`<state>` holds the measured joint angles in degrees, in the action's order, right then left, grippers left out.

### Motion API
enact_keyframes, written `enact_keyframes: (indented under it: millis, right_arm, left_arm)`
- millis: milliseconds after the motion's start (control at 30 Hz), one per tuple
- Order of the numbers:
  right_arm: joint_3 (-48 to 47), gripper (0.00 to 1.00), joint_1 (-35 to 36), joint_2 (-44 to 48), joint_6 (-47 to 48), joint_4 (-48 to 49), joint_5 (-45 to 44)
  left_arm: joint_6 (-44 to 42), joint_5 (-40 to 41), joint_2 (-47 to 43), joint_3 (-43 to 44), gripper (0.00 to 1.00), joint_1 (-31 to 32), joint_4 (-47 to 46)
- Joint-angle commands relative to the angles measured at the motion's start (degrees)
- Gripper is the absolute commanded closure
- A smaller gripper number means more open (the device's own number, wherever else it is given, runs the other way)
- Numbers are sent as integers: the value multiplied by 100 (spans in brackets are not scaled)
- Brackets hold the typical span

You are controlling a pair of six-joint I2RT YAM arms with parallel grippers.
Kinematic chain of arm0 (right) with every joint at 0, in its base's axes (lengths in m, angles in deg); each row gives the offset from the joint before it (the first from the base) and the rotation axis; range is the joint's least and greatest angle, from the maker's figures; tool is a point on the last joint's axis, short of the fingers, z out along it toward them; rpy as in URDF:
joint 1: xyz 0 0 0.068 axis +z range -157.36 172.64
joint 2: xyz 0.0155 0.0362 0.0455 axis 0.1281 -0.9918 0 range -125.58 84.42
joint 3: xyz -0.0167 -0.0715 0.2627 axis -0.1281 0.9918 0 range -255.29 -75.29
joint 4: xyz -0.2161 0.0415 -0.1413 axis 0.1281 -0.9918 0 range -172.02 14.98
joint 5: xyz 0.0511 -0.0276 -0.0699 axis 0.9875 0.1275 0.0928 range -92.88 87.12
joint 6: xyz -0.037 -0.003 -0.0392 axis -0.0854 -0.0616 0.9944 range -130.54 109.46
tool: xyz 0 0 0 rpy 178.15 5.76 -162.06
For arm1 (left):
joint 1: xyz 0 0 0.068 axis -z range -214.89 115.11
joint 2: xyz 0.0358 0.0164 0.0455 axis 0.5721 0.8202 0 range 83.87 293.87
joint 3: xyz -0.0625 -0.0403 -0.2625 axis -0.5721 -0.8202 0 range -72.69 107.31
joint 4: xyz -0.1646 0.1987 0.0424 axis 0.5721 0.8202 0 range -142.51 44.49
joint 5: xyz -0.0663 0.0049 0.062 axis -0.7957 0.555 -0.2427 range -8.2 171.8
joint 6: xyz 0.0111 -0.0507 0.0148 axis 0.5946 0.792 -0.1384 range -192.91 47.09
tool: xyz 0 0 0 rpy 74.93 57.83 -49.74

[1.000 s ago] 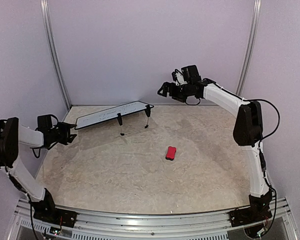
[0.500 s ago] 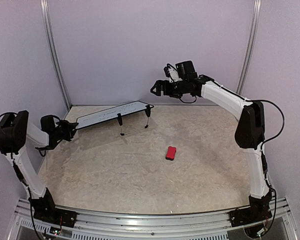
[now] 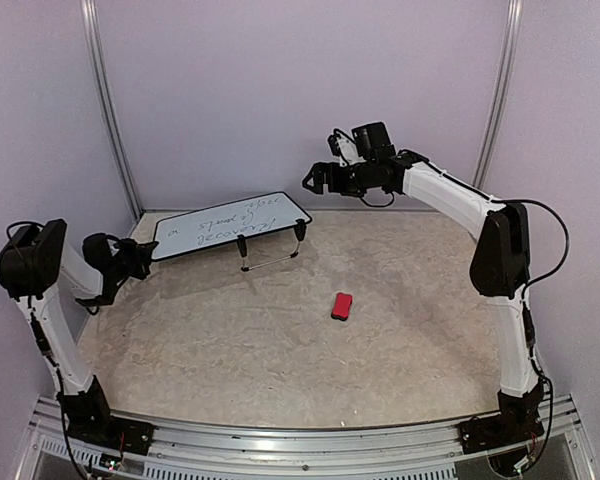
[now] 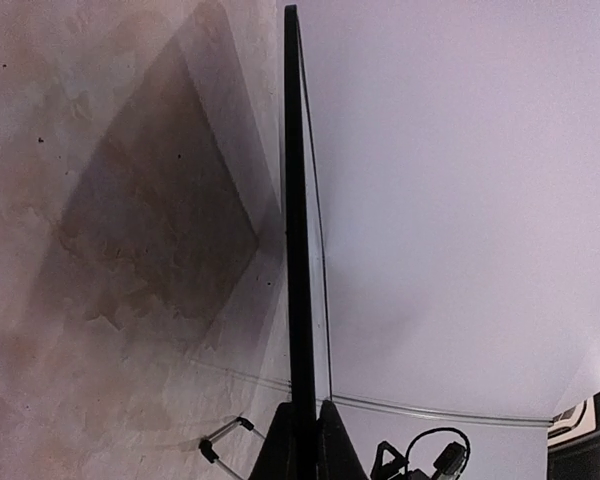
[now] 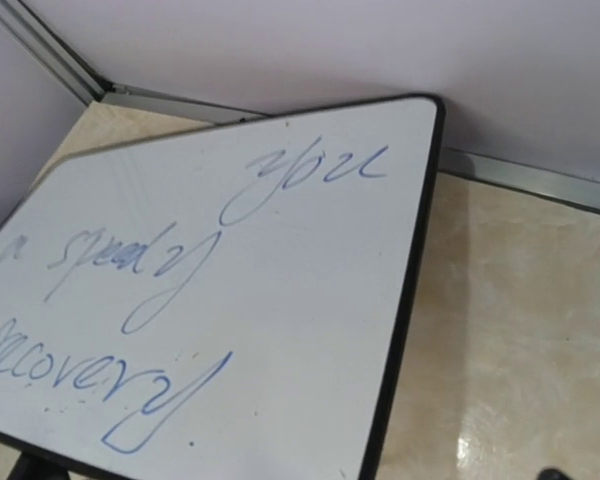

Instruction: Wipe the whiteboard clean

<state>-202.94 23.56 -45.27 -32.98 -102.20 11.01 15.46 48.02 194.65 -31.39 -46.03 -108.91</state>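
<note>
The whiteboard [image 3: 230, 225] stands raised at the back left of the table, its face tilted up and carrying blue handwriting. My left gripper [image 3: 145, 255] is shut on its left edge. The left wrist view shows the board edge-on [image 4: 298, 250] as a thin black line, pinched between the two dark fingers [image 4: 278, 452] of the gripper [image 4: 302, 440]. My right gripper [image 3: 315, 180] hangs open in the air above the board's right end, holding nothing. Its wrist camera looks down on the writing [image 5: 260, 280]; its own fingers are out of that frame.
A small red eraser block [image 3: 342, 306] lies on the beige tabletop, right of centre. A wire stand [image 3: 270, 258] hangs under the board's near edge. Purple walls with metal corner posts [image 3: 110, 120] close in the back and sides.
My left gripper has closed on the board's left edge. The board has tipped so its written face shows more. The right arm shifted a little left, and is still moving.
</note>
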Motion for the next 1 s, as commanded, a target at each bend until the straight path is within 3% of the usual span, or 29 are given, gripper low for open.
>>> enact_keyframes:
  millis: [0, 300, 533, 800, 967]
  right_arm:
    - [-44, 1, 105, -130, 233, -326, 84]
    - [1565, 1, 203, 635, 433, 103, -260]
    - [2269, 1, 11, 928, 356, 509, -689]
    - [3490, 1, -721, 1195, -108, 2321, 1200]
    - [3518, 0, -753, 1003, -235, 2702, 1978]
  left_arm:
    - [-783, -208, -110, 221, 100, 203, -873]
    - [-1551, -518, -288, 263, 100, 495, -1362]
    - [-2021, -980, -176, 194, 100, 761, -2139]
    - [-2051, -1314, 338, -17, 100, 929, -3351]
    - [-1904, -1389, 643, -93, 100, 1003, -3924]
